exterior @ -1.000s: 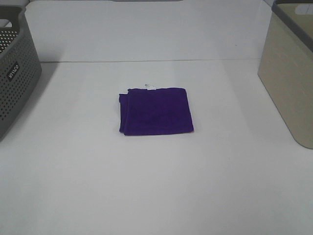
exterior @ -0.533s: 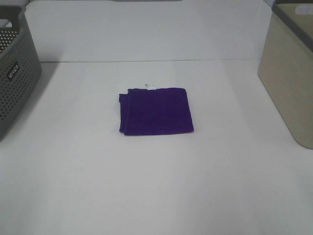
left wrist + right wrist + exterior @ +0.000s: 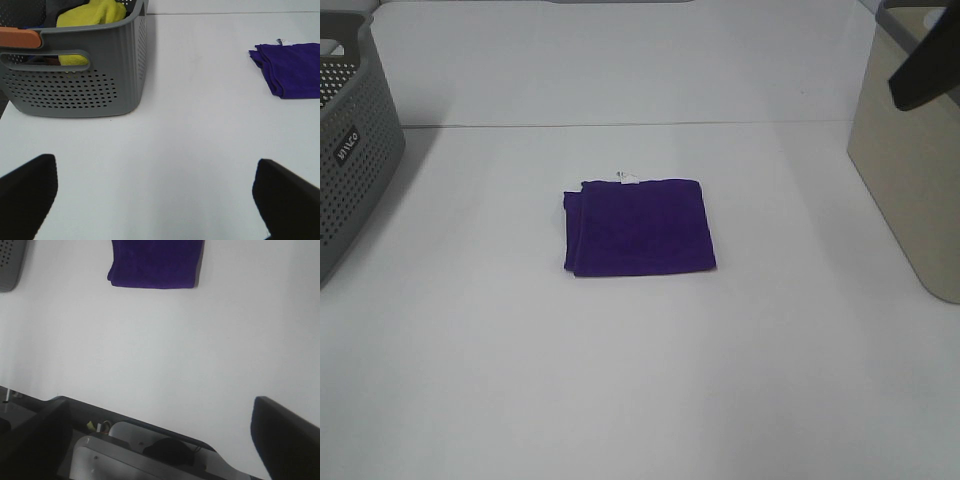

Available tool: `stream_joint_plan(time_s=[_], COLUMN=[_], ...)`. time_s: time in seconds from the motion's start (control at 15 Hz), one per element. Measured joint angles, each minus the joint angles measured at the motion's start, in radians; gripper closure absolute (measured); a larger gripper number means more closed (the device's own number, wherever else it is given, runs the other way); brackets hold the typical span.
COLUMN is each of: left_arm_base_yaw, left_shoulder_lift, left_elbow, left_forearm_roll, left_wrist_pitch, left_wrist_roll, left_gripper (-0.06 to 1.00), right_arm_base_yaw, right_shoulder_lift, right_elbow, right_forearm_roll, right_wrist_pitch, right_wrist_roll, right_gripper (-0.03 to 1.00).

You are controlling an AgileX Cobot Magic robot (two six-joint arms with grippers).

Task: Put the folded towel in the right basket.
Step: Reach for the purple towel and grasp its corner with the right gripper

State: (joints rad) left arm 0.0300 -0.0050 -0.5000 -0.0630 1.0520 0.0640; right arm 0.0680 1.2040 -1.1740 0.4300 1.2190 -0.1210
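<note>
My left gripper (image 3: 153, 165) and right gripper (image 3: 159, 405) gape wide, both empty.
The towel (image 3: 640, 228), soft purple cloth folded into a rectangle, lies flat mid-table (image 3: 640, 400), well apart from the smooth beige right basket (image 3: 905, 170) and the perforated grey left basket (image 3: 350, 170).
</note>
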Motion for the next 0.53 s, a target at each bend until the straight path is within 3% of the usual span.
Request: stream_joint_plan(time_s=[0.27,0.4,0.53], left_arm_base_yaw=[0.0,0.0,0.0], left_shoulder_lift=[0.0,0.0,0.0], left_elbow=[0.0,0.0,0.0], left_forearm_roll=[0.0,0.0,0.0], left_wrist_pitch=[0.0,0.0,0.0], left_wrist_roll=[0.0,0.0,0.0], left_gripper=[-0.05,-0.05,-0.05], right_arm_base_yaw=[0.015,0.124,0.168], right_shoulder_lift=[0.306,0.526,0.672], right_elbow=[-0.159,-0.303,-0.409], right_forearm_roll=[0.066,0.07,0.082], right_wrist_pitch=[-0.011,-0.053,-0.074], right_wrist_roll=[-0.031,-0.042,-0.044], right_gripper=[0.03,0.03,0.03])
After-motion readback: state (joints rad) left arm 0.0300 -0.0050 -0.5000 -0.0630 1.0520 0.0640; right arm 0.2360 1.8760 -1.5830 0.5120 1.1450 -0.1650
